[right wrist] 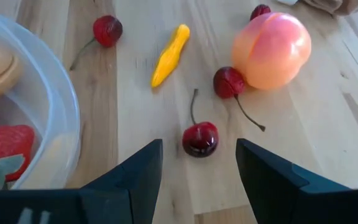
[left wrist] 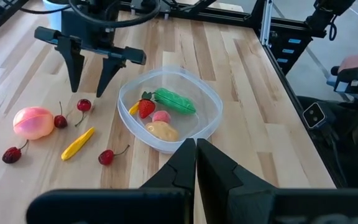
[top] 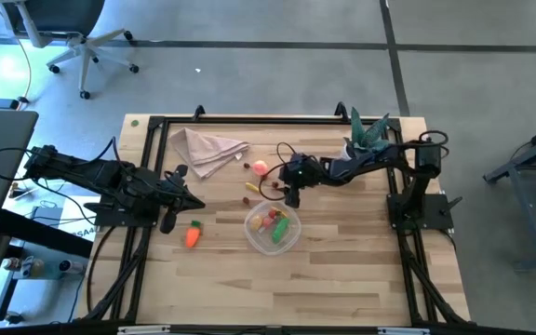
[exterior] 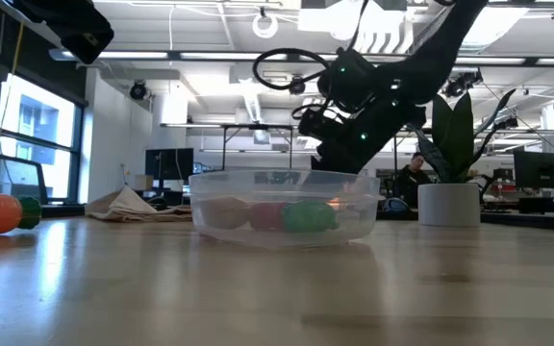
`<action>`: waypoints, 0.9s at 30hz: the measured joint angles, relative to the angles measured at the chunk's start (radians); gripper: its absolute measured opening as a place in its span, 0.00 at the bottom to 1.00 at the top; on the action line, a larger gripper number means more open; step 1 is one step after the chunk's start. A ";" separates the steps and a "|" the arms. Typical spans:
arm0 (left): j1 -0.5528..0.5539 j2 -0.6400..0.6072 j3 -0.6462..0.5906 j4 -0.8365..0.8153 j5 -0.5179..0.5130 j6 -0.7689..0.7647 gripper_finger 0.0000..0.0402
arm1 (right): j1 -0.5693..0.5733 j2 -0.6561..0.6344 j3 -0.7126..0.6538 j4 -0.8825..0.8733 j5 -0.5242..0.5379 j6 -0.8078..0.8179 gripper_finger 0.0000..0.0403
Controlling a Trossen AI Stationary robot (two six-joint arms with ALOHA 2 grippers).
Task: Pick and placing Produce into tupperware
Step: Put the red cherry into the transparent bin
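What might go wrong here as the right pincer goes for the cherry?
The right pincer is open above a cherry. That cherry is small and round, so it may roll out as the fingers close. A second cherry and the peach lie close by, and a finger may knock them. The tupperware rim is near; a sideways drift could shove it.

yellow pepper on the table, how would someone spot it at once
Start at the clear tupperware. On the bare wood beside it, among the cherries, lies the yellow pepper. It is the only long, thin, yellow piece there; the peach nearby is round and pink-orange.
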 joint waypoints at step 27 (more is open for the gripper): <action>0.000 0.000 0.000 0.000 0.000 0.000 0.01 | 0.000 0.056 -0.039 0.175 0.004 0.013 0.49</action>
